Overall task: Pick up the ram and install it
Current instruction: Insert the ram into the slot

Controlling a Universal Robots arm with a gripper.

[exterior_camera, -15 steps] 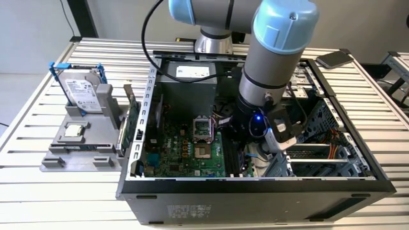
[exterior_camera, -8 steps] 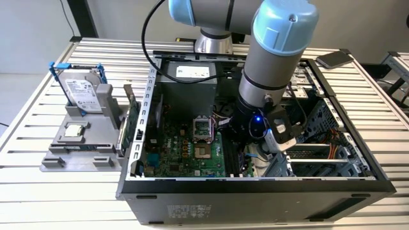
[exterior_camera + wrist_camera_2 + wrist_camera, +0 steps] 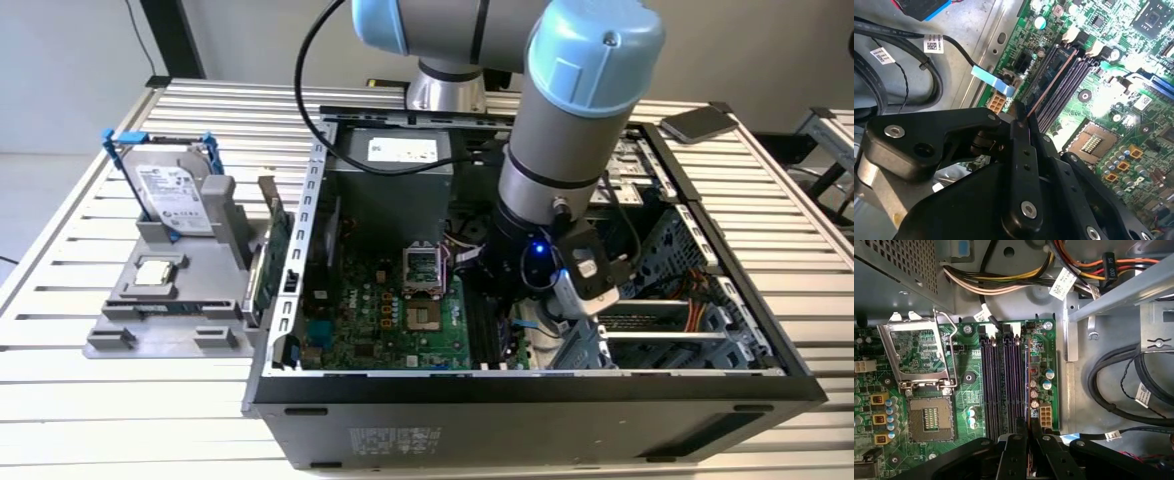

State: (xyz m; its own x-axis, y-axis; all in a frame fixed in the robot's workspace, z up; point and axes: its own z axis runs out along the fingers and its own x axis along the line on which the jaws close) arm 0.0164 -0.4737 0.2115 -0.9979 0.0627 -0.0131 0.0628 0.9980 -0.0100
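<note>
Edgewise, ram (image 3: 1050, 85) between fingers (image 3: 1021, 150)

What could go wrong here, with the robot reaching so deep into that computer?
The gripper is shut on the ram, held edge-on over the memory slots. If the stick is slightly off line with its slot, pressing could bend it or strain the motherboard. The CPU socket lies open close by, so a slipped stick might strike its contacts. Loose cables run beside the slots and could snag the arm.
</note>
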